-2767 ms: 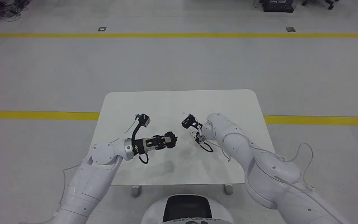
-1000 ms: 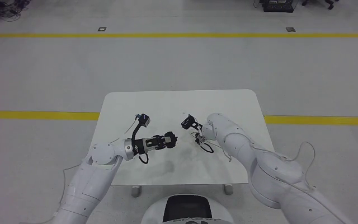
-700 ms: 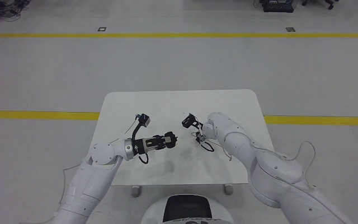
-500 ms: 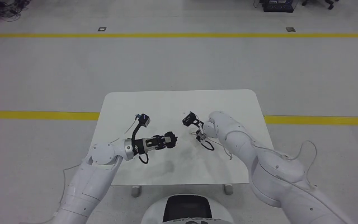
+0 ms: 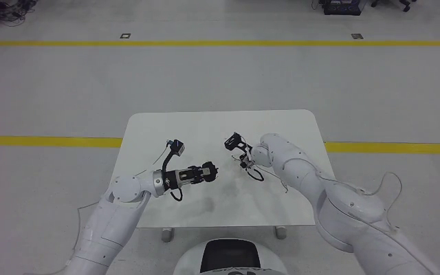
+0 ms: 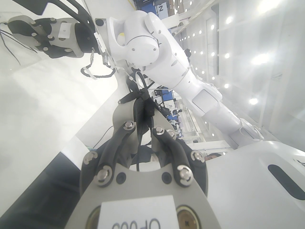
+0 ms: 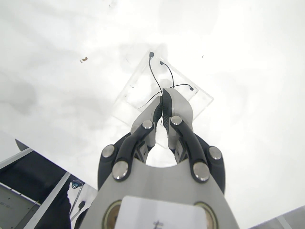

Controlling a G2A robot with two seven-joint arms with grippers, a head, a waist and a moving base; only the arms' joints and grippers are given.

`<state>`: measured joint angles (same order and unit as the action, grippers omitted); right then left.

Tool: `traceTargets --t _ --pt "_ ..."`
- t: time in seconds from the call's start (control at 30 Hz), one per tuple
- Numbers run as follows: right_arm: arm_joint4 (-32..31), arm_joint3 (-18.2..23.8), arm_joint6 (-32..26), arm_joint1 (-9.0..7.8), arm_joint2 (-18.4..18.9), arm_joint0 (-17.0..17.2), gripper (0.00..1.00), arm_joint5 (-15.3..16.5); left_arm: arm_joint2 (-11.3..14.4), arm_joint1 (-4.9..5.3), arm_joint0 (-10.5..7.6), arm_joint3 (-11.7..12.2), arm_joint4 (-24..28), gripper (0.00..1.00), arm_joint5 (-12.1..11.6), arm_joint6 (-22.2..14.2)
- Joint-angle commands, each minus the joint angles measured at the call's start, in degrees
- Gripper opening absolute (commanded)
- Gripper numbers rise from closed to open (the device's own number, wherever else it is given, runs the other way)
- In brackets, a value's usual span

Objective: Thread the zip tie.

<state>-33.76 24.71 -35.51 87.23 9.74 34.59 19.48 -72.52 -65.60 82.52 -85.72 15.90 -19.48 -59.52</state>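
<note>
From above, both arms hang over the white desk (image 5: 206, 130). Left wrist view: the left pincer (image 6: 143, 110) is clamped on a looped black zip tie (image 6: 143, 94). Right wrist view: the right pincer (image 7: 162, 96) is pinched closed on a thinner zip tie (image 7: 152, 72) over a clear tray (image 7: 135, 82).

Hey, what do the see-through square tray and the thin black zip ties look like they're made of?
Tray: likely clear acrylic or similar rigid plastic, glossy; the table shows through, edges catch light. Zip ties: probably thin black nylon-like plastic, matte; they hold springy curves.
</note>
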Motion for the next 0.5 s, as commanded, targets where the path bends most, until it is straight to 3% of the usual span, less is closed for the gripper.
traceTargets --t 0.0,0.3,0.47 --pt "0.2 1.3 0.4 -0.84 0.0 0.0 0.0 0.0 0.0 0.0 0.0 0.0 0.0 0.0 0.0 0.0" --pt "0.7 6.6 2.0 -4.44 0.0 0.0 0.0 0.0 0.0 0.0 0.0 0.0 0.0 0.0 0.0 0.0" --pt "0.3 10.2 5.8 -6.96 0.0 0.3 0.0 0.0 0.0 0.0 0.0 0.0 0.0 0.0 0.0 0.0"
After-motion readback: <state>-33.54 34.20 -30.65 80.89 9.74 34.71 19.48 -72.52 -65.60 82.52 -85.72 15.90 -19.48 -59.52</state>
